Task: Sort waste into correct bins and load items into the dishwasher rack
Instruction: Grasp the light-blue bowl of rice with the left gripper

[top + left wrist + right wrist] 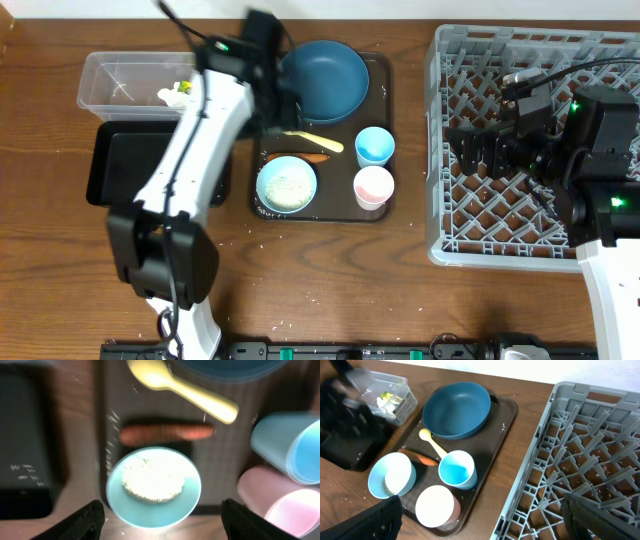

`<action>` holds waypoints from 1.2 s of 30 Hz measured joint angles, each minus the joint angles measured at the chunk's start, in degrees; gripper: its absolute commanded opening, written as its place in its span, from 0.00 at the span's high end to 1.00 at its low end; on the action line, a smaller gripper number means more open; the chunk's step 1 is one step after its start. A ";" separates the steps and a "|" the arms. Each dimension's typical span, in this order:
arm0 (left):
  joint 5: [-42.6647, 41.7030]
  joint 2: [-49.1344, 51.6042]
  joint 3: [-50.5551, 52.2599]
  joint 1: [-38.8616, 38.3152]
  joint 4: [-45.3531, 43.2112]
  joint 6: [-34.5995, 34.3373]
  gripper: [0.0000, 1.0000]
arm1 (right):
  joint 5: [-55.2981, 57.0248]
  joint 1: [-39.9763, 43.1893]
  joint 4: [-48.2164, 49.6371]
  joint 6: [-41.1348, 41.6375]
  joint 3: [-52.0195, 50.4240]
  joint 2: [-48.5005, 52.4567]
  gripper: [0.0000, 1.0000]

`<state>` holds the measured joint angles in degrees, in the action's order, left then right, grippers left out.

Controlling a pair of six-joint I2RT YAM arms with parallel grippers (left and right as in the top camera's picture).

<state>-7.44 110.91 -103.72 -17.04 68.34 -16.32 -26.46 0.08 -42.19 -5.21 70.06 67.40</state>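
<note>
My left gripper [279, 117] [162, 527] hangs open and empty above the brown tray's left side. Just ahead of its fingers sits the light blue bowl [155, 485] [287, 185] holding a heap of rice [152, 480]. Beyond lie the orange stick [167, 433] [306, 157] and the pale yellow spoon [185, 387] [318, 141]. The dark blue bowl [322, 80], light blue cup [374, 146] and pink cup [373, 186] stand on the same tray. Crumpled paper [175, 93] lies in the clear tub [110, 75]. My right gripper [475, 150] [490, 525] is wide open over the grey rack [540, 235] [580, 460].
The black tray [125, 165] lies left of the brown serving tray [385, 95], under my left arm. Rice grains are scattered in the rack and on the table. The rack's raised wall stands between my right gripper and the cups.
</note>
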 measured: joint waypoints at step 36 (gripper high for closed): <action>0.79 0.52 25.97 -11.52 -23.67 4.37 0.94 | -0.11 0.00 -0.50 0.00 0.00 0.00 0.01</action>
<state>-6.66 111.44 -77.76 -28.56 44.66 -11.94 -26.57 0.08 -42.70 -5.21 70.06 67.40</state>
